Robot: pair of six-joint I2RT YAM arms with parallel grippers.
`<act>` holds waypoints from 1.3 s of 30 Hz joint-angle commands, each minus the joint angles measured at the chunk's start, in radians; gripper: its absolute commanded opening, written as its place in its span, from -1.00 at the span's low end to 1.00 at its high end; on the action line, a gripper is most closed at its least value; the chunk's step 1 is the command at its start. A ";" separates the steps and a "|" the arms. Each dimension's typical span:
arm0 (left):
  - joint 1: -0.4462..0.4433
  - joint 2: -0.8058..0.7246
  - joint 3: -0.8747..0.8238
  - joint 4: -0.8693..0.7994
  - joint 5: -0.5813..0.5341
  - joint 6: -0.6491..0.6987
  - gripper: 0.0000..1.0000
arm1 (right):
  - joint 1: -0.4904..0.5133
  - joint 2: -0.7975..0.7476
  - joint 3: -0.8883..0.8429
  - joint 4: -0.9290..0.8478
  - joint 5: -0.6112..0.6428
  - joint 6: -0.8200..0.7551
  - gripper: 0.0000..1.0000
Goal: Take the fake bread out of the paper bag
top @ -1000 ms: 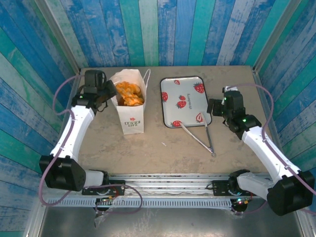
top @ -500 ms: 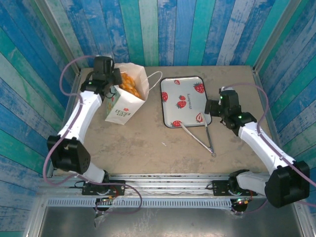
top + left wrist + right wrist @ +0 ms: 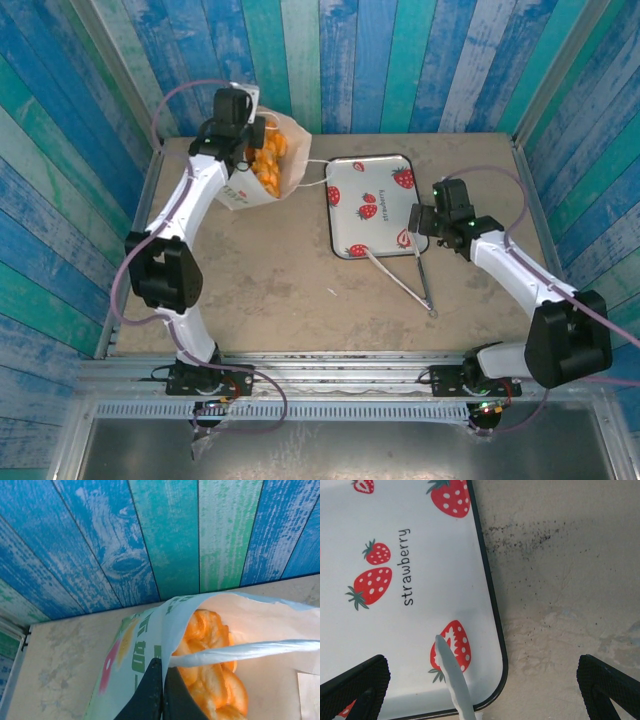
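The left gripper [image 3: 161, 667] is pinched shut on the rim of the paper bag [image 3: 243, 188], with the paper caught right between its two black fingers. The bag sits up in the back left corner of the table [image 3: 290, 290], close to the blue and green plank wall [image 3: 400, 60]. It's tipped at an angle, with its open mouth facing toward the tray [image 3: 350, 180]. Can't really tell whether the bottom of the bag is resting on the table or hanging just off it.

The bread [image 3: 268, 155] is all inside the bag, a pile of golden-orange pieces heaped up at the mouth. From the left wrist camera the pieces show just under the rim, right beside the fingertips, but the gripper is only on the paper, not on the bread.

The right gripper [image 3: 420, 225] is wide open and holding nothing. It hangs over the near right corner of the tray, which is white with strawberries printed on it. The tongs [image 3: 405, 275] lie on the table with one tip resting on that same corner, between the spread fingers [image 3: 355, 685] in the right wrist view, touching neither.
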 commanded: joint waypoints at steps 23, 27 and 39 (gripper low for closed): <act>-0.184 0.004 -0.099 0.239 -0.056 0.209 -1.00 | -0.147 -0.182 -0.336 0.003 -0.400 0.066 1.00; -0.189 -0.011 -0.127 0.246 -0.048 0.200 -1.00 | -0.146 -0.211 -0.386 0.015 -0.437 0.080 1.00; -0.195 -0.039 -0.159 0.264 -0.022 0.195 -1.00 | -0.139 -0.305 -0.505 0.023 -0.552 0.122 1.00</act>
